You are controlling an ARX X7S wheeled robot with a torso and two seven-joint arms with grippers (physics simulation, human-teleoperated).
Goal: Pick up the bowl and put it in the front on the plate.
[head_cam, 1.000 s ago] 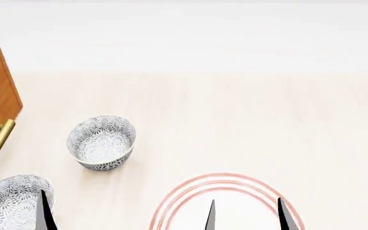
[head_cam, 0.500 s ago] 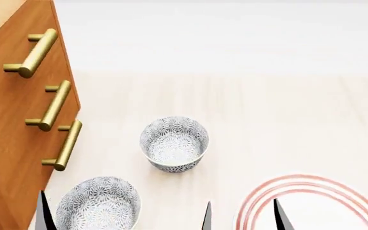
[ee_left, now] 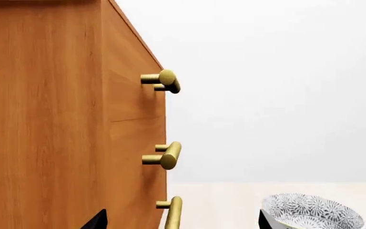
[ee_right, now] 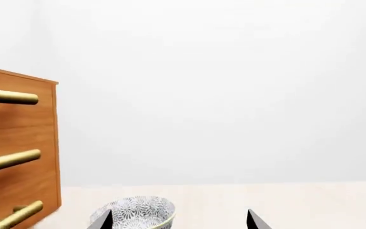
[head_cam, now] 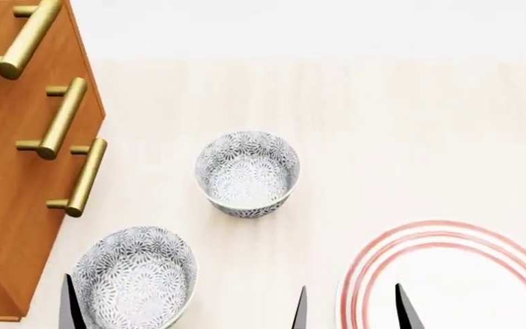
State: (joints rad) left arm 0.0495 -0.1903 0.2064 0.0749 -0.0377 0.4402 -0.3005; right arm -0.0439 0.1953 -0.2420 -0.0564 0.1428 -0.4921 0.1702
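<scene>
Two alike white bowls with grey-blue flowers stand on the pale table. The near bowl sits by the cabinet and the far bowl stands farther back. The plate, white with red rings, lies at the lower right, partly cut off. My right gripper is open above the plate's near left part, holding nothing. Only one fingertip of my left gripper shows in the head view, beside the near bowl. In the wrist views my left gripper and right gripper are open, each with a bowl ahead.
A wooden cabinet with brass bar handles stands along the left, close to the near bowl. Its front and handles fill the left half of the left wrist view. A white wall rises behind the table.
The head view has swung: the cabinet came in from the left, and the bowls and plate slid right, then slightly up. Both grippers keep their place and stay open.
</scene>
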